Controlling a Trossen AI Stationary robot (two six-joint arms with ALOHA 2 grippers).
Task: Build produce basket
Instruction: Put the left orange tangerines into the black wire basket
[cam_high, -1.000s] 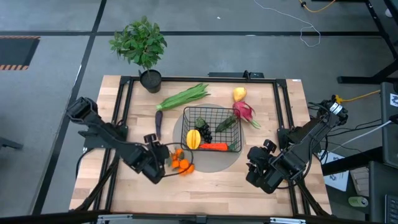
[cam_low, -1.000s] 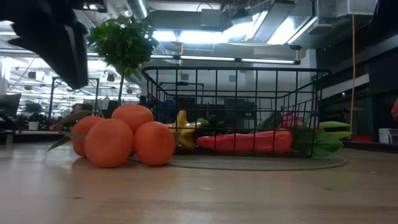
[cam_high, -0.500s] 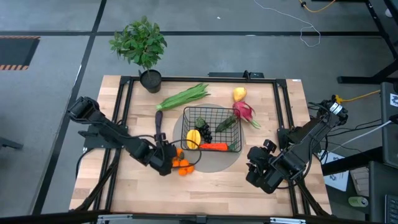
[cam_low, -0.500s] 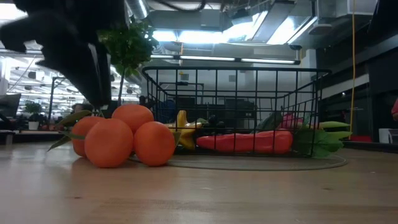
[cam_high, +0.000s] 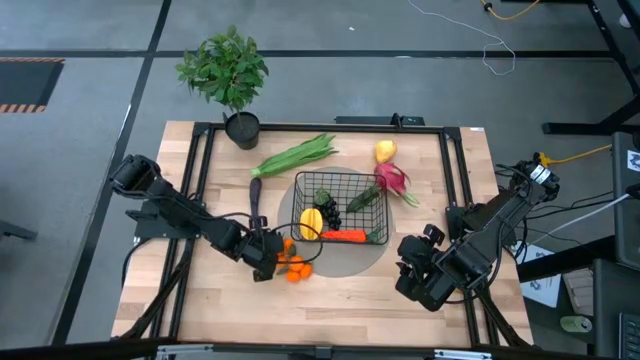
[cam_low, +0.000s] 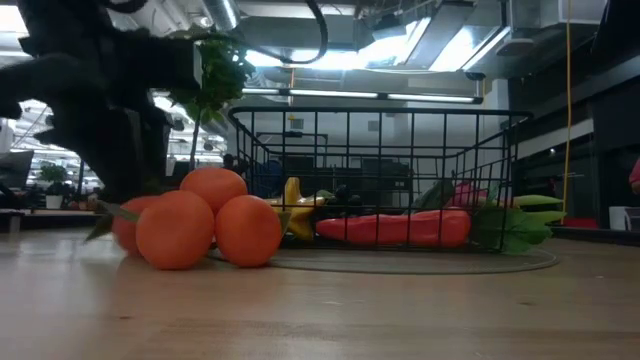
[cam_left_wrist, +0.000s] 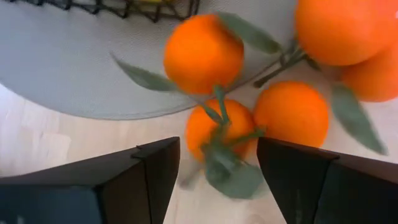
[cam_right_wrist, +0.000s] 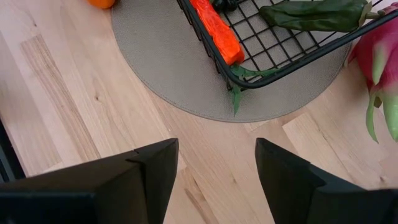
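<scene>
Left end effector (cam_high: 266, 262) found low over the tangerines (cam_high: 292, 263), fingers (cam_left_wrist: 155, 168) half open and straddling the leafy stem knot, nothing yet pinched. Tangerines (cam_left_wrist: 204, 57) noted as one cluster joined by thin green stems, resting on the tabletop (cam_high: 330, 300) just beside the basket (cam_high: 340, 205), partly on the round grey mat (cam_left_wrist: 62, 68).

Right end effector (cam_high: 412, 280) observed parked near the tabletop's right front corner, fingers (cam_right_wrist: 155, 168) apart, holding nothing, well clear of the basket.

Basket contents recorded: yellow fruit (cam_high: 312, 222), dark grapes (cam_high: 329, 212), carrot (cam_high: 345, 236), a green pod (cam_high: 363, 198). Outside the basket: long green bundle (cam_high: 296, 155), second yellow fruit (cam_high: 385, 151), dragon fruit (cam_high: 392, 179), a dark purple item (cam_high: 255, 190). Potted plant (cam_high: 226, 75) at the far corner, not part of the job.

Handling judgement: cluster likely light, fruit round and smooth, so prone to slip or roll from a pinch on any single globe. Stems thin and probably flexible; fruit could swing or detach on lifting. Best hold judged to be at the stem junction where the leaves meet, or across one central fruit with firm closure. Wire rim to be cleared on the way in.
</scene>
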